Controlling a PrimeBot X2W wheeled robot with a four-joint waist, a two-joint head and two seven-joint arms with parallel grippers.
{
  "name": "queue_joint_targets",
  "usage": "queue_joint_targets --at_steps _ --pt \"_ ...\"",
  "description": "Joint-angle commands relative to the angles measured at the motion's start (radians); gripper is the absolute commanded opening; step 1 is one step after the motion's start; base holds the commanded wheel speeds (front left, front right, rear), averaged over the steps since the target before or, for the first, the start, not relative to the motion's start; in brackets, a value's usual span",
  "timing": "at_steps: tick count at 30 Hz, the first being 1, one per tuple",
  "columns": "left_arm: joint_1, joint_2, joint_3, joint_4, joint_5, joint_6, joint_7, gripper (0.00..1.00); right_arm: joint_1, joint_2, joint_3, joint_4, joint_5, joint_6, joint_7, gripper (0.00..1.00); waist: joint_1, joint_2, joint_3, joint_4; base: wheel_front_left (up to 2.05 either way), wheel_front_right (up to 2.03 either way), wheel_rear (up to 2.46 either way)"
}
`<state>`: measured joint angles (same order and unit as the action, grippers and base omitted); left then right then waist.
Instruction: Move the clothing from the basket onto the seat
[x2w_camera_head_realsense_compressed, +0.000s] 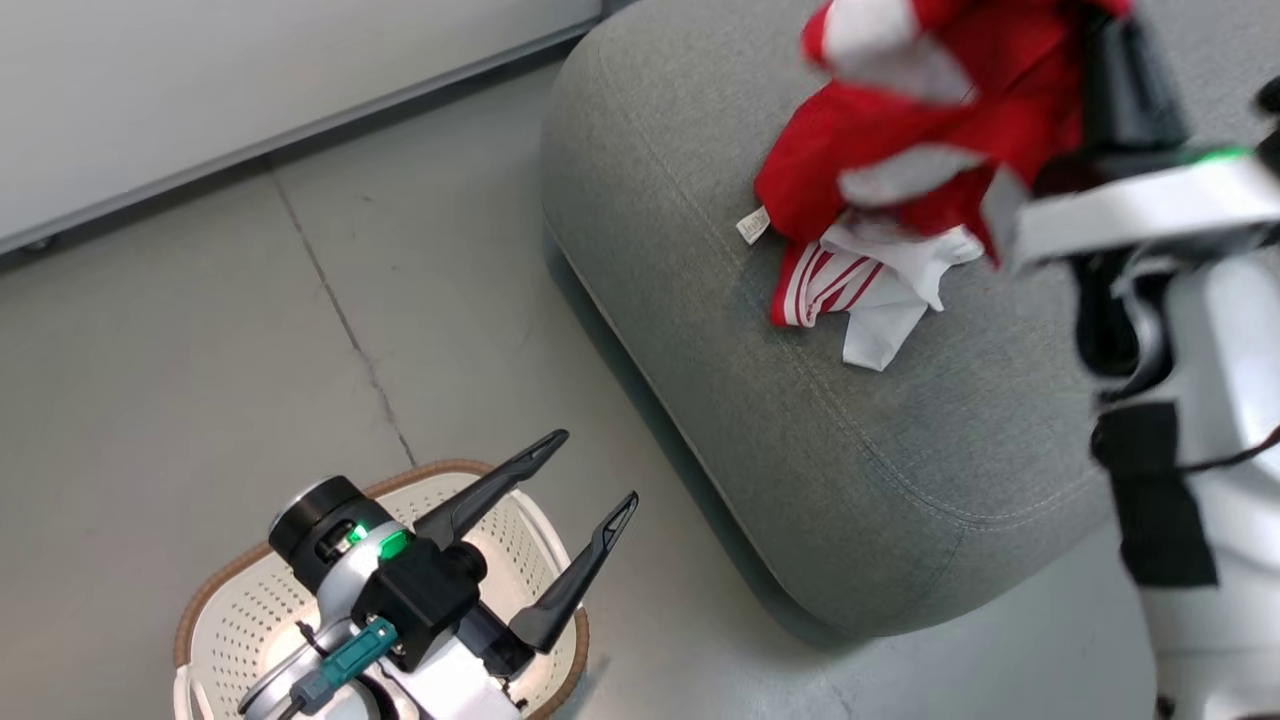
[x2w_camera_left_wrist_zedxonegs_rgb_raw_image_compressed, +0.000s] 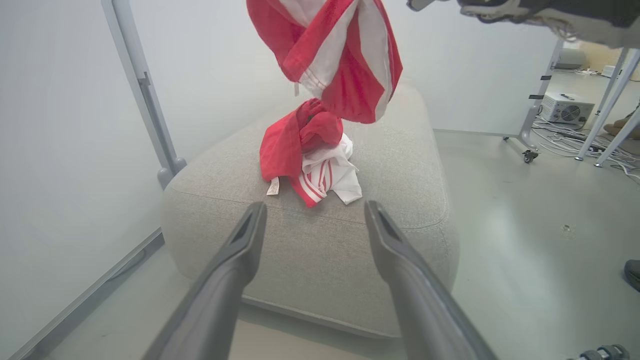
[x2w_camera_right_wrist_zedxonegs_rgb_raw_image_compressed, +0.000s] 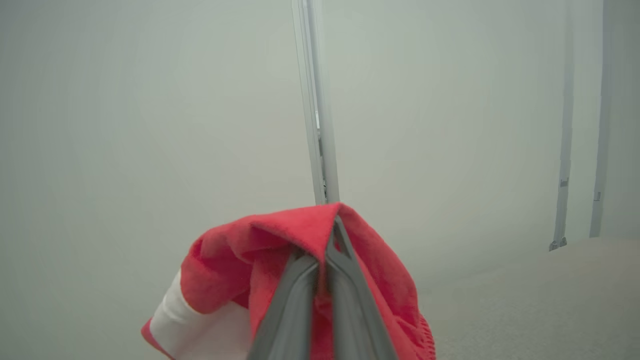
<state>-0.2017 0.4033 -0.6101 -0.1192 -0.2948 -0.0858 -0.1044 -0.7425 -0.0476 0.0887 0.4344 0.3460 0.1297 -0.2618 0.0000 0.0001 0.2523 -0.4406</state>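
right claw (x2w_camera_right_wrist_zedxonegs_rgb_raw_image_compressed: 332, 235) shut tight on a top fold of the red-and-white garment (x2w_camera_right_wrist_zedxonegs_rgb_raw_image_compressed: 240, 280), fingers pressed together with cloth draped over both sides; in the head view that garment (x2w_camera_head_realsense_compressed: 930, 110) sits at the upper right of the frame, bunched under the dark wrist, blurred; key relation: the held piece hangs over the seat (x2w_camera_head_realsense_compressed: 700, 300), not over the floor, with the seat top below it; in the left wrist view it dangles from the top centre of the frame as a long vertical bundle, long axis up-down, lowest fold just above the red garment (x2w_camera_left_wrist_zedxonegs_rgb_raw_image_compressed: 285, 145) that lies crumpled on the seat at mid frame, striped trim and white tag toward the seat's near edge; cannot tell if the two garments touch, they overlap in the picture; so the drop target lies straight down from the right claw, and my read is that the next move is lower a little and release, landing on or just beside the lying piece; seat is broad around it, low risk of sliding off; left claw (x2w_camera_head_realsense_compressed: 595, 466) wide open, holding nothing, lower left of the head view, over the basket (x2w_camera_head_realsense_compressed: 440, 468), well apart from the seat; basket part that shows has no cloth in it, the rest hidden behind the left arm; right arm is clearly the nearer one to the seat, the left plays no part in this drop; judged near the end of the task
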Motion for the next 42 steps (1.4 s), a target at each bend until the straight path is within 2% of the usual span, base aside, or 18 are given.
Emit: queue_joint_targets --at_steps 1,4,5,10,15,23,24,25,26,27,37,42 --pt "-0.02 0.013 0.005 -0.011 0.006 -0.003 0.003 1.0 -0.044 -0.006 -0.039 0.005 -0.014 0.002 -0.005 0.0 0.0 -0.0001 0.029 0.011 0.0 0.0 0.0" --pt "-0.042 0.027 0.008 -0.03 0.012 -0.009 0.008 1.0 -0.127 -0.004 -0.13 0.028 -0.055 0.002 -0.004 0.0 0.0 -0.0001 0.067 0.028 0.0 0.0 0.0" --pt "-0.058 0.041 0.013 -0.044 0.015 -0.011 0.01 1.0 -0.175 -0.013 -0.189 0.049 -0.086 0.002 -0.004 0.0 0.0 -0.0001 0.098 0.042 0.0 0.0 0.0" --pt "-0.096 0.072 0.026 -0.08 0.02 -0.016 0.018 1.0 -0.242 -0.046 -0.31 0.121 -0.142 0.002 -0.003 0.0 0.0 -0.0001 0.177 0.076 0.0 0.0 0.0" --pt "-0.126 0.107 0.04 -0.107 0.024 -0.02 0.022 1.0 -0.239 -0.068 -0.445 0.221 -0.202 0.002 -0.003 0.0 0.0 -0.0001 0.251 0.099 0.0 0.0 0.0" --pt "-0.157 0.146 0.042 -0.132 0.025 -0.027 0.028 1.0 -0.211 -0.057 -0.628 0.38 -0.294 0.002 -0.003 0.0 0.0 -0.0001 0.331 0.116 0.0 0.0 0.0" --pt "-0.159 0.149 0.041 -0.134 0.024 -0.028 0.028 1.0 -0.214 -0.051 -0.634 0.391 -0.302 0.002 -0.003 0.09 0.0 -0.0001 0.336 0.117 0.0 0.0 0.0" --pt "-0.16 0.154 0.042 -0.135 0.023 -0.028 0.028 1.0 -0.219 -0.05 -0.647 0.392 -0.311 0.002 -0.003 0.36 0.0 -0.0001 0.342 0.117 0.0 0.0 0.0" --pt "-0.159 0.158 0.042 -0.133 0.022 -0.028 0.028 1.0 -0.222 -0.047 -0.655 0.388 -0.319 0.002 -0.003 0.77 0.0 -0.0001 0.344 0.116 0.0 0.0 0.0" --pt "-0.158 0.16 0.042 -0.132 0.02 -0.029 0.027 1.0 -0.223 -0.041 -0.661 0.387 -0.326 0.002 -0.003 1.0 0.0 -0.0001 0.344 0.117 0.0 0.0 0.0" --pt "-0.155 0.125 0.03 -0.076 0.002 -0.015 -0.009 1.0 -0.186 -0.033 -0.607 0.329 -0.363 0.002 -0.003 1.0 0.0 -0.0001 0.271 0.141 0.0 0.0 0.0" --pt "-0.133 0.078 0.03 -0.023 -0.022 0.012 -0.044 1.0 -0.128 -0.04 -0.543 0.267 -0.355 0.002 -0.003 1.0 0.0 -0.0001 0.196 0.175 0.0 0.0 0.0"
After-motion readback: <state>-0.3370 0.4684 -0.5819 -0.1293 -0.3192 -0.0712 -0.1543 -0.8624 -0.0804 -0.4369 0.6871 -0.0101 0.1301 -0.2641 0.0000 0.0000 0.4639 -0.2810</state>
